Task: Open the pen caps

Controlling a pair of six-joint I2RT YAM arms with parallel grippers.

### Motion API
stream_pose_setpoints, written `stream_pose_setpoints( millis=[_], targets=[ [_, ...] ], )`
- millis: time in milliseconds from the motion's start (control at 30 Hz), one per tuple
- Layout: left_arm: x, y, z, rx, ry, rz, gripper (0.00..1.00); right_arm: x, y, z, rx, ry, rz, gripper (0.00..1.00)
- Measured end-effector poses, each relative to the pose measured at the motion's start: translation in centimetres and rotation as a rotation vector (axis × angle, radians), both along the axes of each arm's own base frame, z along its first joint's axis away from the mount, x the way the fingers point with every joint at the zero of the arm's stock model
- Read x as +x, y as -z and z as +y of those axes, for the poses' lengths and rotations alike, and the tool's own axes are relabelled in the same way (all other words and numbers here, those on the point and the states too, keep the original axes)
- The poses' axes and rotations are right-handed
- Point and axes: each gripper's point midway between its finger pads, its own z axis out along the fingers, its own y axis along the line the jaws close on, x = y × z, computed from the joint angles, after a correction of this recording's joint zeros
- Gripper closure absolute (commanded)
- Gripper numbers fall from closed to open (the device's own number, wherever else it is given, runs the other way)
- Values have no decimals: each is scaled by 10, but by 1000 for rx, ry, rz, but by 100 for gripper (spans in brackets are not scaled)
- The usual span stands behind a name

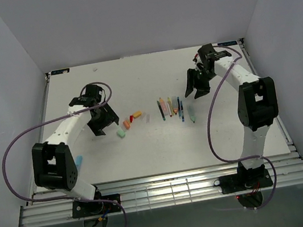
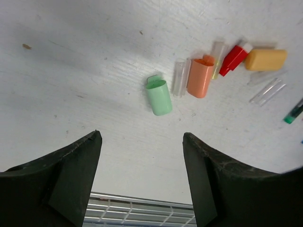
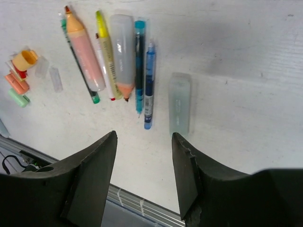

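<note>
Now the left gripper (image 2: 142, 137) hangs spread beside the loose pen caps (image 2: 201, 78), left of centre; the right gripper (image 3: 144, 136), spread too, is near the pens (image 3: 137, 71) and should probably close squarely across one body

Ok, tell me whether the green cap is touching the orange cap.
Apart. The left wrist view shows the green cap and the orange cap with a gap between them, and a clear cap lies in that gap.
</note>
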Motion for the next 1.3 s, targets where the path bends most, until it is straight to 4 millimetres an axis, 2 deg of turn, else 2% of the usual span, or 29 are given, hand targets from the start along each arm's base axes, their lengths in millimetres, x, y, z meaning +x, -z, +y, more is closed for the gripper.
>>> stream_pose_setpoints(
  millis=[133,267,367,467,600,700,933,1067,1167,1300],
  targets=[
    [6,-30,16,24,-90,-44,21,-10,-35,17,-6,-42,-90,44],
    [-6,-37,46,71,-216,-2,23,-35,-56,53,13,-143,-145,44],
    [-20,-32,80,86,-349,52,25,-63,-60,89,52,-250,-160,44],
    [-38,-24,115,95,-487,106,28,-95,-55,120,107,-351,-139,44],
    [-55,-13,147,95,-634,156,31,-114,-43,130,141,-398,-101,44],
    [-61,-9,154,78,-715,176,32,-117,-37,129,146,-400,-86,44],
    [-69,-5,147,29,-913,229,10,-116,-38,132,173,-407,-93,45],
    [-85,5,141,-6,-1069,318,4,-116,-39,134,185,-414,-97,45],
    [-90,7,141,-24,-1191,343,3,-118,-36,134,188,-417,-88,45],
    [-87,4,150,-53,-1331,280,2,-123,-32,132,189,-420,-71,45]
  ],
)
